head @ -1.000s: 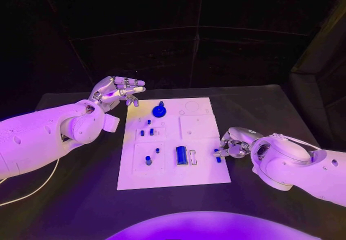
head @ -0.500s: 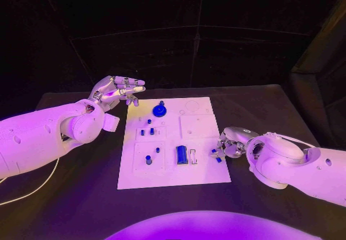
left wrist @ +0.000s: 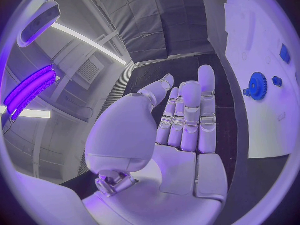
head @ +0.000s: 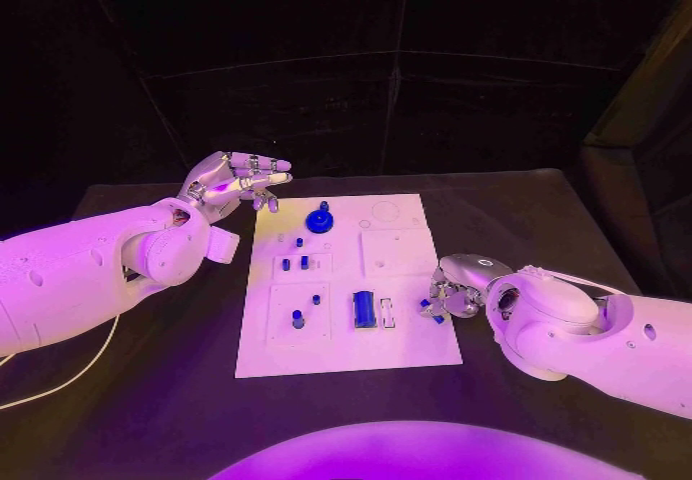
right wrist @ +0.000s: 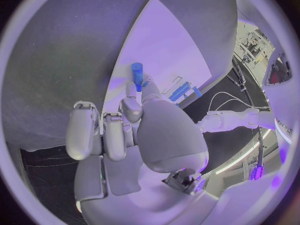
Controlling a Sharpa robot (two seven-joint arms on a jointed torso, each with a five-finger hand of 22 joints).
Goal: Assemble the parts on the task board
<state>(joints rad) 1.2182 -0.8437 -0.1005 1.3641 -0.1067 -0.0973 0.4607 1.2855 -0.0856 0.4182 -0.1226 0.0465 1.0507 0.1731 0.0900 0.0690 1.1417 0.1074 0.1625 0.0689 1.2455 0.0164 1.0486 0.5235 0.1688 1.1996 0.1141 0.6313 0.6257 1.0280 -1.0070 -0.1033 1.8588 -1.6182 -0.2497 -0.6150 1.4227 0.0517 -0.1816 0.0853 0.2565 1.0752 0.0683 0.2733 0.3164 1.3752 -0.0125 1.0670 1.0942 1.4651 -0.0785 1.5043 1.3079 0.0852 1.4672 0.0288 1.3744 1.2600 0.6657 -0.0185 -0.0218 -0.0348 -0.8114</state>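
I have the right hand (head: 459,292) at the right edge of the task board (head: 404,345), raised over the tabletop (head: 534,215). It pinches a small blue peg (right wrist: 137,75) between thumb and a finger; in the right wrist view the peg's long axis runs out past the fingertips, its free end pointing away from the palm toward the board. From the head view I see only a bit of blue at the fingers, at the board's right rim.

My left hand (head: 231,180) is raised by the board's far left corner, holding nothing, fingers apart and loosely bent.

On the board I see a blue gear (head: 319,222) at the far end and a blue block (head: 364,308) lying lengthwise along the board nearer me.
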